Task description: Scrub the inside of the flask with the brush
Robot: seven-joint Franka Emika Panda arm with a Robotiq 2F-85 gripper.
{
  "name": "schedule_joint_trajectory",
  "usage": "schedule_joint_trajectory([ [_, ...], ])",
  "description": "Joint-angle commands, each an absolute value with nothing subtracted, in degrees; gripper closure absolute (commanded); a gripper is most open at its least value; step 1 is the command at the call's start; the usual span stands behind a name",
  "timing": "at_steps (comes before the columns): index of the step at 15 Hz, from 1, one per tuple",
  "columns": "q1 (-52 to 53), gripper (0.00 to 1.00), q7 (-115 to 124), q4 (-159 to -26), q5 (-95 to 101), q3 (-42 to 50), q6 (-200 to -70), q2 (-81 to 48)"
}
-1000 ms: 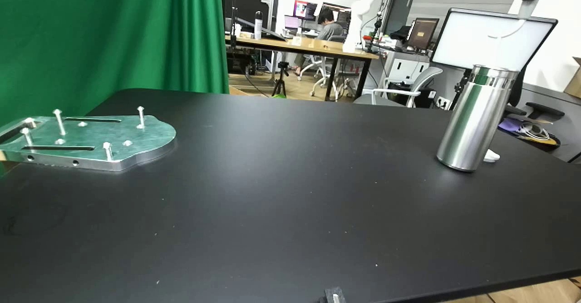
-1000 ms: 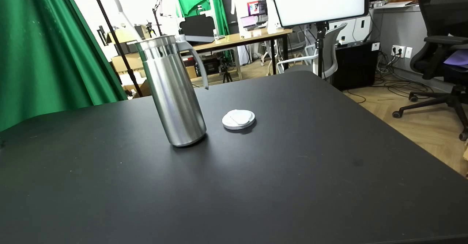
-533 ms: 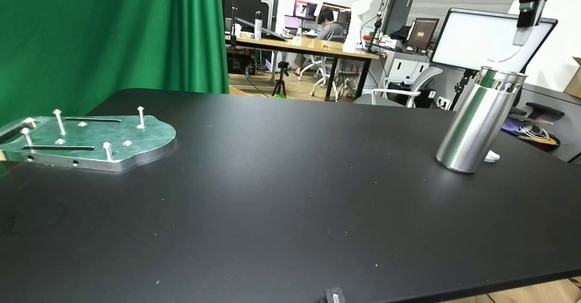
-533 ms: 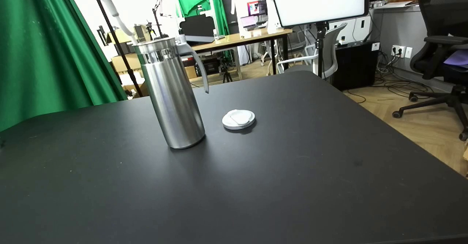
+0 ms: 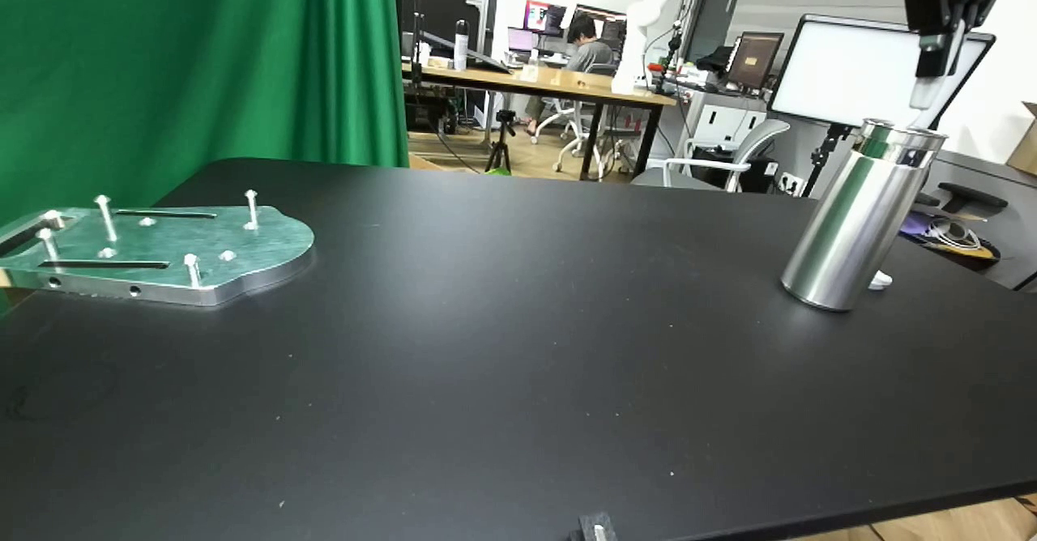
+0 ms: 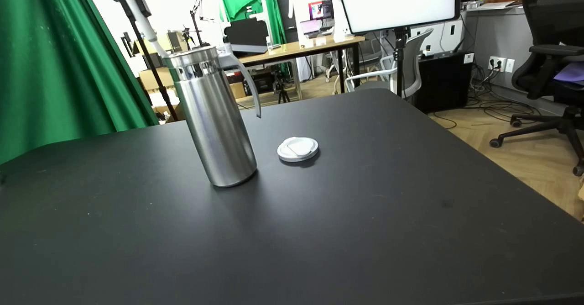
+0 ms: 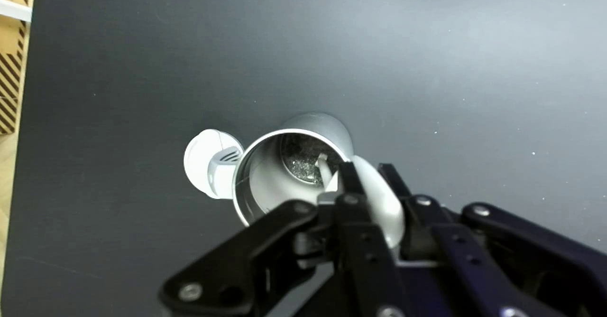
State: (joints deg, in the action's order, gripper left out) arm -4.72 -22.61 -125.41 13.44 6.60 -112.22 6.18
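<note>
The steel flask [image 5: 859, 225] stands on the black table with its mouth open, leaning in both exterior views [image 6: 216, 127]. Its grey handle [image 6: 248, 83] faces the lid side. The wrist view looks into its mouth past the rim [image 7: 294, 131]. My gripper [image 7: 367, 164] is shut on the white handle of the brush [image 7: 381, 203], just above and beside the rim. The brush also shows in both exterior views [image 5: 925, 94] [image 6: 145, 27], slanting down into the mouth. Its thin stem [image 7: 324, 169] shows inside the flask. The bristles cannot be made out.
A white lid [image 6: 297, 149] lies on the table [image 6: 365, 227] beside the flask, on its handle side; it also shows in the wrist view [image 7: 201, 160]. A green metal plate with upright bolts [image 5: 162, 245] sits at the table's far left in an exterior view.
My gripper has come down into view with the brush, which sits lower in the flask. The flask's top has shifted slightly and leans a little more; its base has barely moved.
</note>
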Motion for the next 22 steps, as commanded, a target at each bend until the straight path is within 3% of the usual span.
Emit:
schedule_joint_trajectory([
  [1,-4.9,0.96,-22.8,-124.9,12.7,6.6,-110.8,8.6],
  [13,-4.5,0.96,-23.5,-125.6,12.6,7.5,-108.9,18.1],
  [22,-6.3,0.96,-29.7,-123.0,9.3,13.1,-110.6,11.5],
])
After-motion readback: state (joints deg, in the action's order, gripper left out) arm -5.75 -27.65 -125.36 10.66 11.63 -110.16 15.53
